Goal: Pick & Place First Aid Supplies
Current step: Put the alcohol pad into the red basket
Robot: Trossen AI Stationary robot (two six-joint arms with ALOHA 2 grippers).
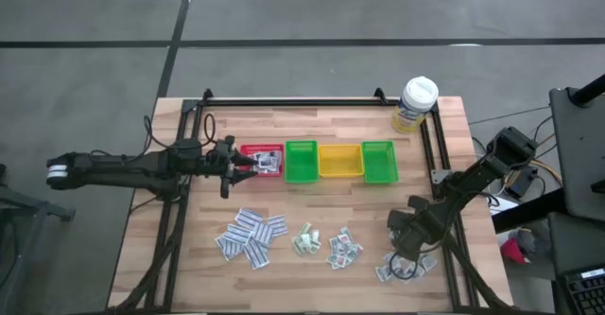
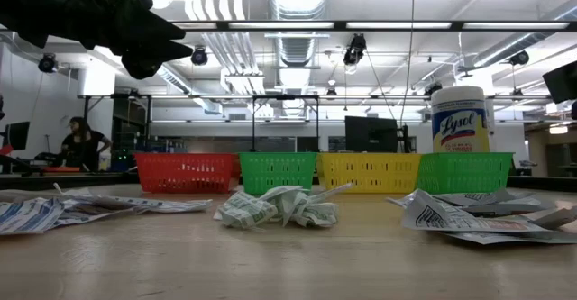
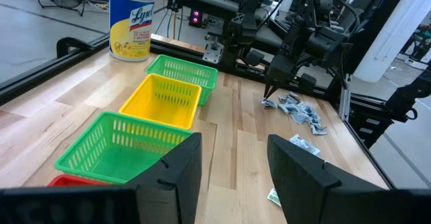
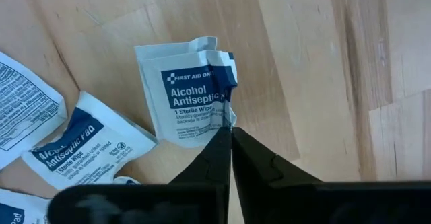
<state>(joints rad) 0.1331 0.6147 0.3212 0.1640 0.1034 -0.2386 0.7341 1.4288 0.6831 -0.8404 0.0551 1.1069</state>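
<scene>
Left to right across the worktop (image 1: 312,211): the left end effector (image 1: 248,165) hovers over the red bin (image 1: 264,162), fingers partly open and empty; a few packets appear to lie in that bin already, while the two green bins (image 1: 301,161) and the yellow bin (image 1: 339,160) look empty. Most first aid supplies (image 1: 251,236) remain in four loose piles along the near edge, so the sorting is judged barely begun. At the far-right pile, the right end effector (image 1: 405,250) is pinched shut on the edge of an alcohol antiseptic packet (image 4: 190,99), not yet lifted.
</scene>
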